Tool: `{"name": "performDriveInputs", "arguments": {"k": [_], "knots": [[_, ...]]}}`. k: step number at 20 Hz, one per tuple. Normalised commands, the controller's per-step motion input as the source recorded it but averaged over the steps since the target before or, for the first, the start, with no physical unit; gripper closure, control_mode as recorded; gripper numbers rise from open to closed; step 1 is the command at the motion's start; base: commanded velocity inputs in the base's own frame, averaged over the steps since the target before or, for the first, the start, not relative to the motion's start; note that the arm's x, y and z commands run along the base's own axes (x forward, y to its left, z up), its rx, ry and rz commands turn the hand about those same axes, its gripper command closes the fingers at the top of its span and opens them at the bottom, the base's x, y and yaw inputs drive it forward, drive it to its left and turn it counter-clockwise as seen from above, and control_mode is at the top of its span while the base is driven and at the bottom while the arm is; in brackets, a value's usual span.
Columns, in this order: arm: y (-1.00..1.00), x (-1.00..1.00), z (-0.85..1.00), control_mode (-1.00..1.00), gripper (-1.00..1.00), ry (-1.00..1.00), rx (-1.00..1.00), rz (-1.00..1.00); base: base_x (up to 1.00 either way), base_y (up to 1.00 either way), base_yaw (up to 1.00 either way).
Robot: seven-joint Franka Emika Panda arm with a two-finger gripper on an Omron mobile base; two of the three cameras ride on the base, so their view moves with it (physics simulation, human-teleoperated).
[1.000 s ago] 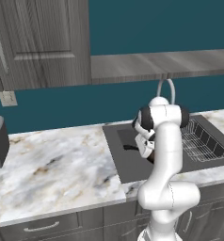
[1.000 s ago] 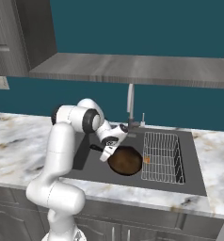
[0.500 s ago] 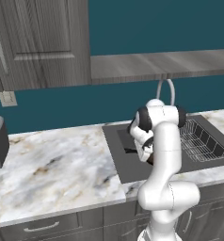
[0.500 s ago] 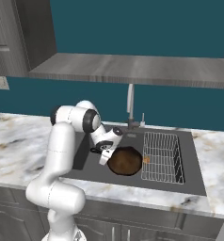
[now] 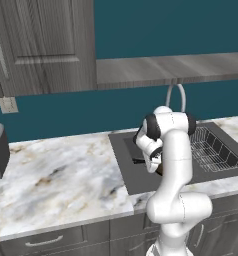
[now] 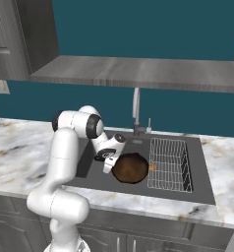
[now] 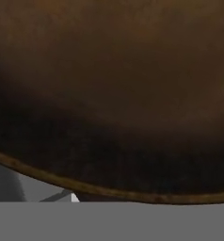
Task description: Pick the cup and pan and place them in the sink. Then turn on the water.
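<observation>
Dark brown cast iron fills our close view: one pan [image 6: 130, 168] lies tilted in the sink [image 6: 197, 189], just left of one wire rack [image 6: 170, 163]. We read no writing or brand anywhere. Our gripper [image 6: 109, 165] sits at the pan's left edge, by its handle; whether the fingers clasp it we cannot tell. We count one faucet [image 6: 135, 110] behind the basin and one orange speck inside the rack's left side.

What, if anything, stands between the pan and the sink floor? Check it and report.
Nothing visible does. The pan is already down inside the sink, left of the wire rack, with the hand at its left edge. No cup or other thing shows under it, though the basin floor beneath the pan is hidden.
</observation>
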Motion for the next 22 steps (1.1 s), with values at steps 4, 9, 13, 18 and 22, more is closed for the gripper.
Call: {"name": "performDriveInputs", "arguments": {"k": [4,9,13,18,22], "knots": [[0.16,0.00,-0.15,-1.00,-1.00,0.10,0.00,0.00,0.00,0.00,0.00],[0.00,0.00,0.32,-1.00,-1.00,0.01,0.00,0.00,0.00,0.00,0.00],[0.02,0.00,0.76,-1.00,-1.00,0.04,-0.07,0.00,0.00,0.00,0.00],[0.14,-0.16,0.81,-1.00,-1.00,0.00,-0.16,0.00,0.00,0.00,0.00],[0.20,-0.40,0.99,-1.00,-1.00,-0.06,-0.28,0.00,0.00,0.00,0.00]]}}
